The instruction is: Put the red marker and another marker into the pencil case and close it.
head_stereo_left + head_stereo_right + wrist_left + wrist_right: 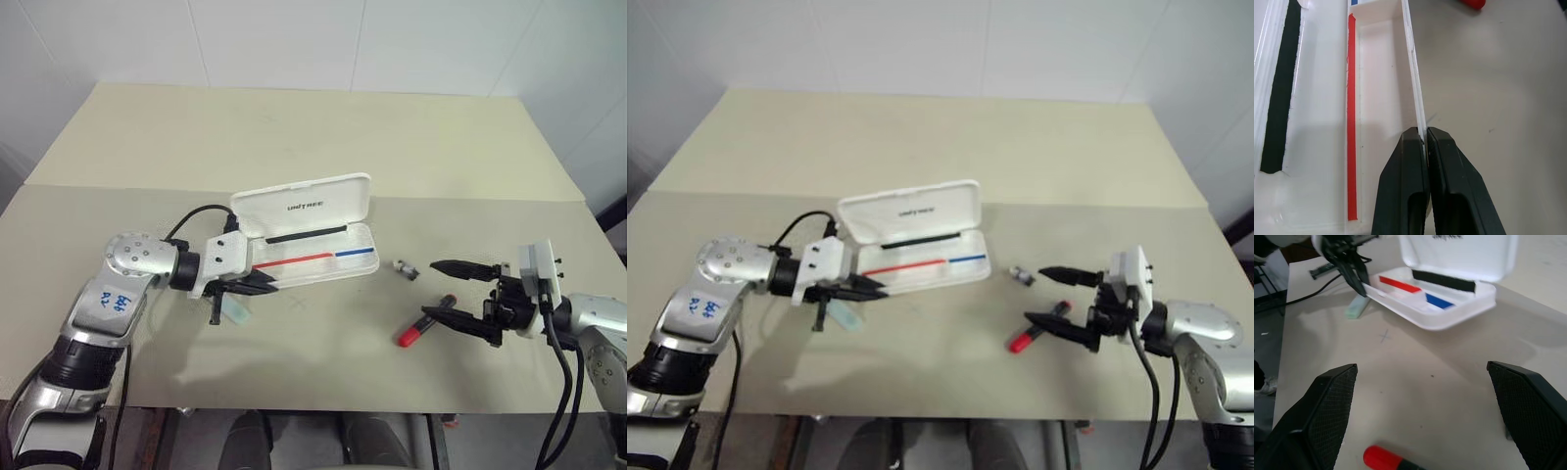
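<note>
White hinged plastic pencil case (323, 257) lid reads "UNITREE"; left hand (263, 283) clamps its front wall, right hand (439, 291) gapes

The inside of the pencil case (304, 208) lid bears small dark lettering that reads "UNITREE", printed near its middle, above the black strip; the raised lid stands behind the closed left jaws. Blue handwritten marks sit on a white sticker (115, 302) on the left forearm, behind those jaws, but they cannot be read.
</note>
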